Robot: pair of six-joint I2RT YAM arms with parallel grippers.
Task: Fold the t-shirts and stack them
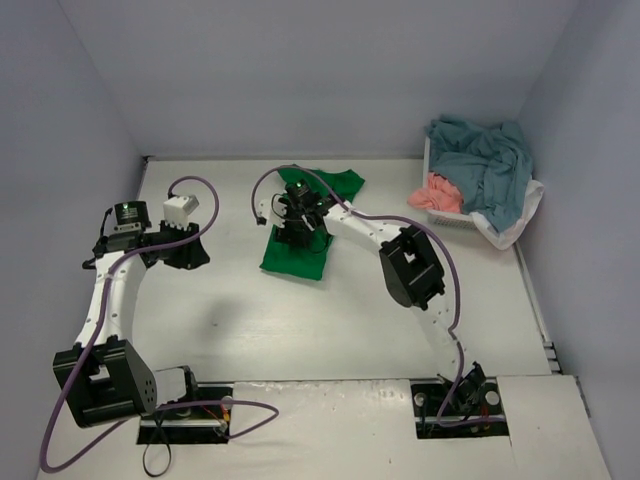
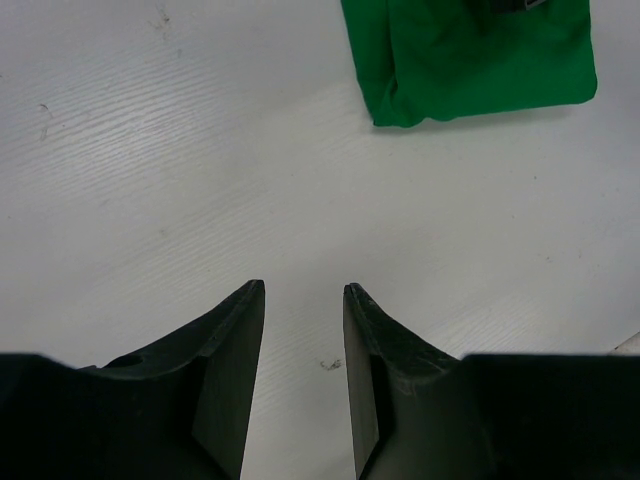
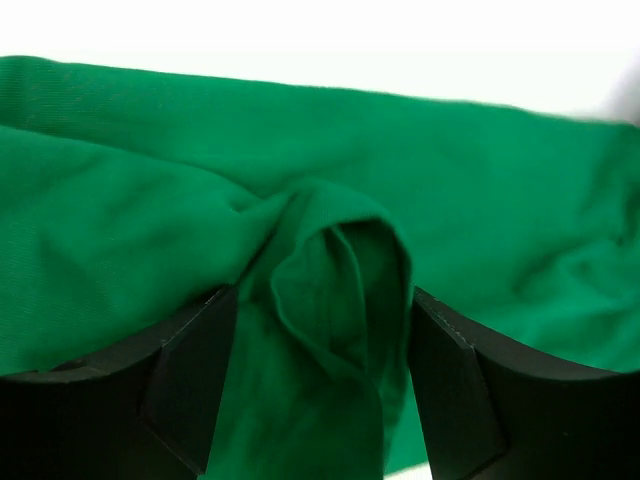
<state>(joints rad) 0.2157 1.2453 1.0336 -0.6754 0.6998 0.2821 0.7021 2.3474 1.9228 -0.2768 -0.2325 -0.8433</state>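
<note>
Green t-shirt (image 1: 292,258) mid tabletop (image 1: 400,340) in top view, partly folded. Right hand (image 1: 300,235) down on it, left hand (image 1: 188,256) well off to its left. Only this view gives me teal, pink and white shirts (image 1: 480,160) heaped in mesh basket (image 1: 445,215), far right.
Left wrist: left hand (image 2: 303,300) narrow, nothing in it; green t-shirt (image 2: 470,60) ahead, apart.
Right wrist: right hand (image 3: 322,295) spread wide, raised ridge of green t-shirt (image 3: 150,180) between fingers. Top view hides that.
</note>
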